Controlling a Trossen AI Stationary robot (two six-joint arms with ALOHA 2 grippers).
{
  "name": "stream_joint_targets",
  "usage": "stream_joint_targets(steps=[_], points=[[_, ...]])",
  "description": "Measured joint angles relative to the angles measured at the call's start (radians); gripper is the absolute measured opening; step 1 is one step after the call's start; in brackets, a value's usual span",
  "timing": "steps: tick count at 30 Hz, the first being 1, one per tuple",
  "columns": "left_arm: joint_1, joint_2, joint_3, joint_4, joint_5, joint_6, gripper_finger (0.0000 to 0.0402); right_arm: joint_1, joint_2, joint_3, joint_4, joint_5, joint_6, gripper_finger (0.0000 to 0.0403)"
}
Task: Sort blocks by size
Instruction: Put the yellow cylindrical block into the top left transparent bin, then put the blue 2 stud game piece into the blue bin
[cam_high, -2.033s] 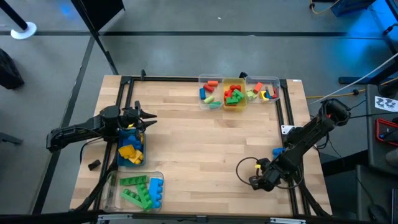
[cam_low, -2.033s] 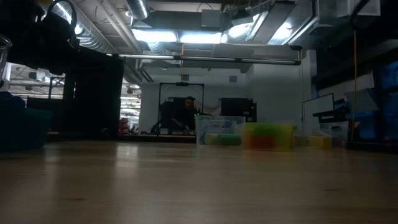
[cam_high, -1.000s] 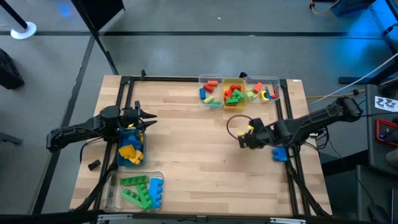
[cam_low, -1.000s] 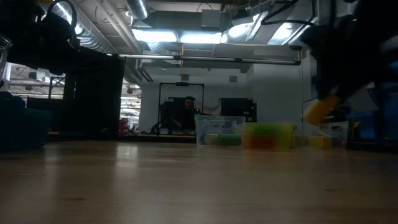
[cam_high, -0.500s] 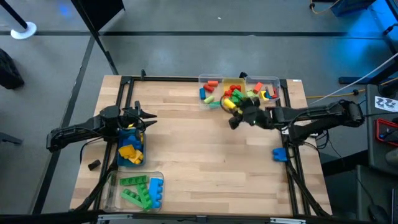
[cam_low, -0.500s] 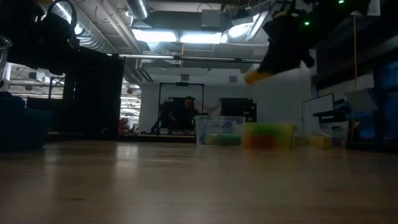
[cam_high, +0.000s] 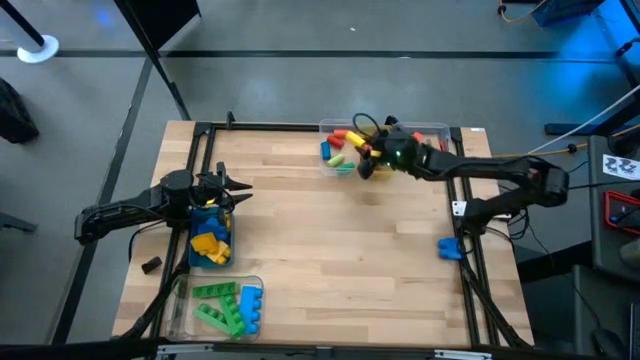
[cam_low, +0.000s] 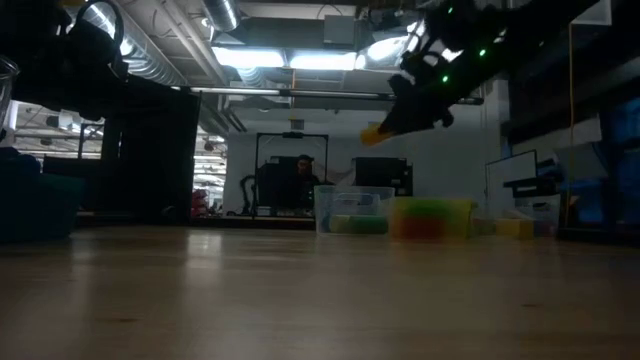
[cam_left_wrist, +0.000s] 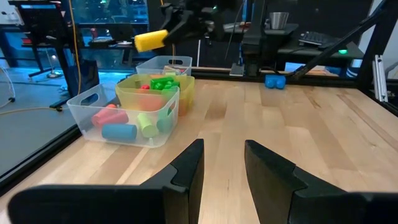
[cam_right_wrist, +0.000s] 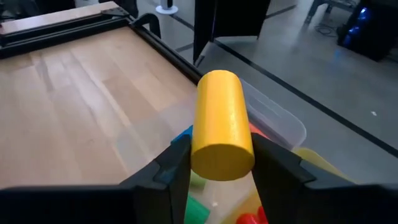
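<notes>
My right gripper (cam_high: 364, 155) reaches to the table's far edge and is shut on a yellow cylinder block (cam_right_wrist: 221, 121), also visible from across the table (cam_left_wrist: 151, 40). It hangs above the leftmost clear bin (cam_high: 336, 150) of three bins; that bin holds red, blue and green blocks. Beside it stand a yellow bin (cam_high: 378, 152) with green and red blocks and another clear bin (cam_high: 428, 146). My left gripper (cam_left_wrist: 222, 167) waits open at the table's left, above a blue bin (cam_high: 210, 240). My right gripper pinches the yellow cylinder's round sides (cam_right_wrist: 200, 146) between its two fingers, near the end that faces the wrist. The cylinder lies along the fingers and sticks out beyond them. The fingers slant down from the table's right side. The block is lifted clear, over the bin.
The blue bin at the left holds yellow blocks. A clear bin (cam_high: 222, 305) near the left front corner holds green and blue bricks. A blue block (cam_high: 450, 247) lies by the right rail. Black frame rails (cam_high: 465, 200) run along the table's edges. Bare wood fills the middle.
My right gripper has swung from the table's right middle toward the far edge and leftward, up over the bins, rolling at the wrist. The yellow cylinder has travelled with it, lifted clear throughout.
</notes>
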Motion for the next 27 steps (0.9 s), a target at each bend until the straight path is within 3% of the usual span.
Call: stream_joint_targets(steps=[4,9,18,27], points=[[0.000,0.000,0.000,0.000,0.000,0.000,0.0100,-0.045,0.056,0.000,0.073,-0.062,-0.023,0.0166],[0.000,0.000,0.000,0.000,0.000,0.000,0.0100,-0.057,0.098,0.000,0.118,-0.074,-0.005,0.0215],[0.000,0.000,0.000,0.000,0.000,0.000,0.0100,-0.054,0.105,0.000,0.035,-0.104,-0.016,0.0266],[0.000,0.000,0.000,0.000,0.000,0.000,0.0100,-0.054,0.105,0.000,-0.378,-0.508,-0.020,0.0268]])
